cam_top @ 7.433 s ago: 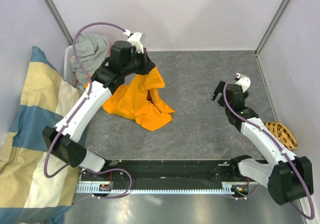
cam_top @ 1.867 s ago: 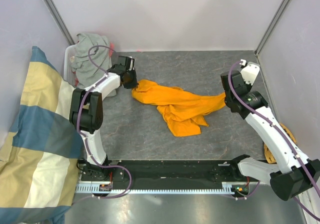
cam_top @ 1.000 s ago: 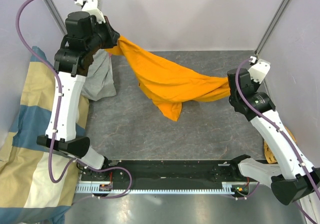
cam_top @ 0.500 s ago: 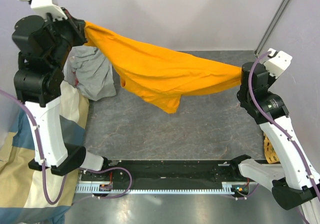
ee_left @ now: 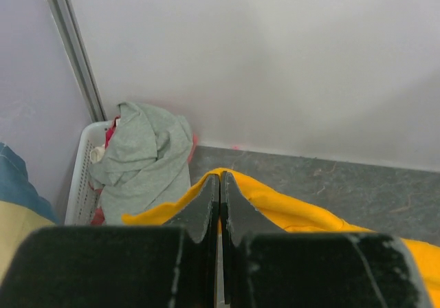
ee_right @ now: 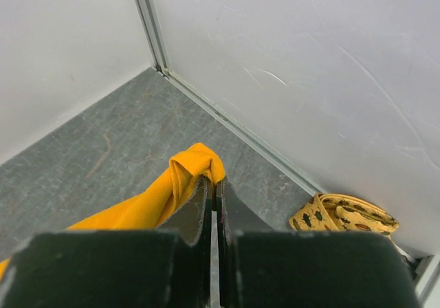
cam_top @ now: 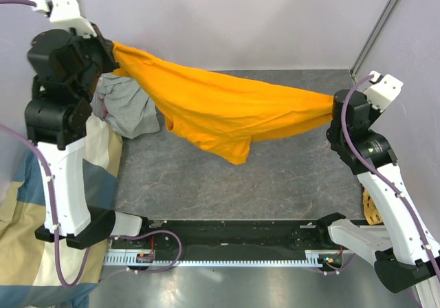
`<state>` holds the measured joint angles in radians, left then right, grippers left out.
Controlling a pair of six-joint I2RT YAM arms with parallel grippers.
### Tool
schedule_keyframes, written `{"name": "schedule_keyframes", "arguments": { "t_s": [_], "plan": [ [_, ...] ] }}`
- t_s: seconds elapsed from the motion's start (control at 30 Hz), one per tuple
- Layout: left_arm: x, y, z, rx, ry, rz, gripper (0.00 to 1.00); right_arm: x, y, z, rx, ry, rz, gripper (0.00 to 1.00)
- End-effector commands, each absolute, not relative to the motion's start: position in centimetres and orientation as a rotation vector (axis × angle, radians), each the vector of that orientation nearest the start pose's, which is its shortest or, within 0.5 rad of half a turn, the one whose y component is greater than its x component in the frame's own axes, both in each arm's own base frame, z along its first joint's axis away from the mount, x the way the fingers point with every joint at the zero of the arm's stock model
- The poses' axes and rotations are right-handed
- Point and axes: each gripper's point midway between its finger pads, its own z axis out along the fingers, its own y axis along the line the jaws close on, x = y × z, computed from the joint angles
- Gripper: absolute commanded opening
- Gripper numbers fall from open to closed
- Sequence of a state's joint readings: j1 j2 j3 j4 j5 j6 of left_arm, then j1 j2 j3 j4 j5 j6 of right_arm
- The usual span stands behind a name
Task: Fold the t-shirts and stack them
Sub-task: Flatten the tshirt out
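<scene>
An orange t-shirt (cam_top: 227,112) hangs stretched in the air between both arms, its lower edge sagging toward the grey table. My left gripper (cam_top: 110,50) is raised at the far left, shut on one end of the orange t-shirt (ee_left: 289,208). My right gripper (cam_top: 335,105) holds the other end at the right, shut on a bunched fold of the orange t-shirt (ee_right: 185,174). A grey t-shirt (cam_top: 127,105) lies crumpled at the back left, draped over a white basket (ee_left: 82,177); the grey t-shirt (ee_left: 141,157) shows in the left wrist view too.
A cream-and-blue blocked cloth (cam_top: 27,205) lies along the left side beyond the table. A tan patterned cloth (ee_right: 344,222) sits bundled by the right wall, partly behind my right arm. Walls close the back and both sides.
Over the last second both arms lifted the orange shirt off the table and pulled it taut; in the last half second it dropped slightly and the left gripper shifted a little right.
</scene>
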<state>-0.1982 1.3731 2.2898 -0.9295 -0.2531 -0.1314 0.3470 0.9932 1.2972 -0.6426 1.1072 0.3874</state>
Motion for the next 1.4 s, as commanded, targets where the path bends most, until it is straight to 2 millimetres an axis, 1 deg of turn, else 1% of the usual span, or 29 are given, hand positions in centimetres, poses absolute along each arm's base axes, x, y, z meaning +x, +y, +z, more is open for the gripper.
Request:
{"name": "schedule_keyframes", "arguments": {
  "t_s": [0.0,0.2,0.23,0.3,0.33,0.4,0.43,0.47,0.53,0.57,0.6,0.63,0.67,0.73,0.77,0.83,0.87,0.9,0.93,1.0,1.03,1.1,1.13,1.2,1.23,1.27,1.3,1.33,1.37],
  "plan": [
    [35.1,-2.5,52.6,-0.133,1.644,-0.005,0.02,27.5,-6.4,34.8,0.738,1.626,-0.563,0.02],
    [42.7,-4.9,44.4,-0.132,1.779,-0.043,0.02,31.2,-4.6,28.4,0.717,1.769,-0.524,0.0],
    [45.1,-5.4,41.4,-0.126,1.844,-0.033,0.02,31.6,-4.4,27.2,0.714,1.791,-0.53,0.0],
    [47.8,-6.2,39.1,-0.124,1.878,-0.041,0.02,33.0,-3.9,25.4,0.718,1.821,-0.533,0.0],
    [50.2,-6.8,37.4,-0.119,1.892,-0.046,0.02,33.3,-3.8,24.6,0.719,1.834,-0.54,0.0],
    [52.9,-7.7,35.3,-0.107,1.918,-0.065,0.02,34.4,-3.4,23.2,0.715,1.859,-0.54,0.0],
    [54.1,-8.1,36.2,-0.106,1.887,-0.082,0.02,34.5,-3.3,22.6,0.713,1.87,-0.544,0.0],
    [56.4,-8.7,32.6,-0.101,1.947,-0.077,0.02,34.8,-3.2,22.2,0.715,1.877,-0.543,0.0],
    [58.7,-9.5,32.8,-0.092,1.919,-0.109,0.02,35.3,-2.7,21.2,0.71,1.901,-0.526,0.0],
    [60.4,-10.1,29.9,-0.084,1.958,-0.114,0.02,35.4,-2.6,21.0,0.709,1.907,-0.521,0.0],
    [61.3,-10.3,29.2,-0.081,1.959,-0.119,0.02,35.6,-2.4,20.6,0.707,1.917,-0.511,0.0],
    [62.0,-10.6,30.0,-0.08,1.929,-0.13,0.02,35.6,-2.3,20.2,0.705,1.927,-0.509,0.0],
    [63.0,-10.8,28.1,-0.078,1.949,-0.129,0.02,35.6,-2.3,20.1,0.704,1.931,-0.505,0.0],
    [63.7,-11.0,28.4,-0.079,1.924,-0.132,0.02,35.5,-2.0,19.5,0.695,1.951,-0.492,0.0],
    [64.1,-10.7,28.2,-0.09,1.915,-0.12,0.27,35.5,-2.0,19.3,0.698,1.953,-0.488,0.0],
    [63.8,-10.5,28.0,-0.104,1.924,-0.106,0.65,35.4,-1.8,18.9,0.691,1.967,-0.482,0.0],
    [63.4,-10.4,28.0,-0.112,1.931,-0.107,0.99,35.4,-1.8,18.8,0.69,1.969,-0.481,0.0],
    [62.2,-10.3,30.3,-0.13,1.902,-0.13,1.0,35.3,-1.8,18.9,0.691,1.966,-0.477,0.0],
    [61.2,-10.5,28.8,-0.134,1.947,-0.134,1.0,35.1,-1.8,18.7,0.692,1.971,-0.477,0.0],
    [59.2,-11.0,30.3,-0.166,1.922,-0.173,1.0,35.0,-1.7,18.7,0.693,1.969,-0.464,0.0],
    [56.5,-11.7,30.5,-0.159,1.928,-0.193,1.0,35.0,-1.8,18.6,0.693,1.97,-0.464,0.0],
    [53.1,-13.0,31.4,-0.159,1.906,-0.231,1.0,35.0,-1.5,18.4,0.687,1.977,-0.446,0.0],
    [49.8,-14.7,31.6,-0.125,1.896,-0.263,1.0,35.1,-1.4,18.4,0.683,1.982,-0.441,0.0],
    [46.7,-16.3,30.4,-0.117,1.909,-0.274,1.0,35.2,-1.1,18.2,0.679,1.992,-0.419,0.0],
    [44.1,-18.7,27.5,-0.053,1.959,-0.291,0.98,35.2,-1.0,18.1,0.673,1.997,-0.413,0.0],
    [42.3,-19.4,27.6,-0.034,1.953,-0.287,0.98,35.2,-0.9,18.1,0.672,1.997,-0.404,0.0],
    [40.6,-20.0,25.0,0.0,2.006,-0.263,0.97,35.2,-0.8,18.0,0.665,2.003,-0.396,0.0],
    [38.5,-22.5,24.1,0.073,2.021,-0.284,0.95,35.2,-0.7,18.0,0.657,2.008,-0.39,0.0],
    [37.3,-22.9,23.5,0.076,2.024,-0.268,0.95,35.2,-0.6,18.1,0.656,2.006,-0.387,0.0]
  ]
}}
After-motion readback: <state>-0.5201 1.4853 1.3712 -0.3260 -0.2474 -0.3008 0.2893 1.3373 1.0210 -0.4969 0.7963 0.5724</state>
